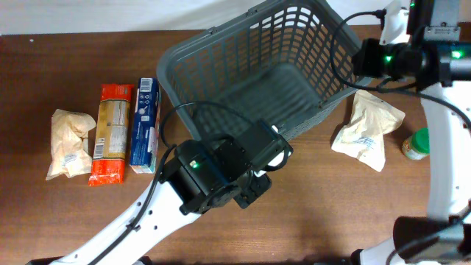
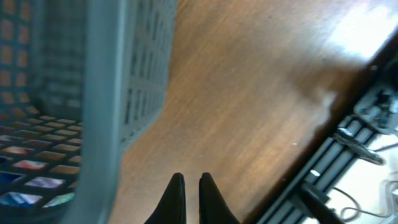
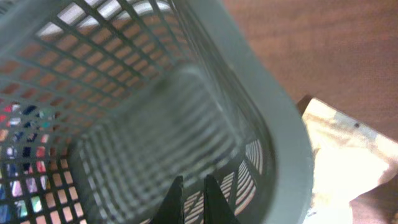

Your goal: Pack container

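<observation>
- clutter around the basket (image 1: 171, 59)?
- off to its left, in a row on the wooden table (image 1: 44, 213): pale bag (image 1: 70, 143), orange pasta pack (image 1: 110, 132), blue box (image 1: 144, 124), all lying flat, side by side. on the right, a second pale bag (image 1: 368, 129) just beside the basket wall, then a green-lidded jar (image 1: 416, 144) near the table edge.
- anything in the way?
- black cable (image 1: 202, 104) arching over the near left corner of the basket. below that, the bulk of the left arm, covering part of the near wall from overhead.
- and the basket against the left gripper (image 2: 189, 199)?
- set at the top middle of the table, turned at an angle. in the left wrist view, close and blurred along the left side, rim and slotted wall both showing. gripper outside, beside that wall, with bare wood ahead of the tips and black rails (image 2: 348, 155) past the table edge on the right. no contact visible.
- left fingers (image 2: 176, 202)?
- drawn almost together, only a thin slit between, pinching nothing.
- right gripper (image 3: 191, 199)?
- up at the far right corner of the basket, pointing down inside. solid floor and lattice walls beyond the tips, pale rim curving past on the right, second pale bag outside that rim. cannot tell how far above the floor.
- right fingers (image 3: 175, 200)?
- much the same: nearly pressed together, narrow gap, holding nothing, apart from the lattice as far as can be told.
</observation>
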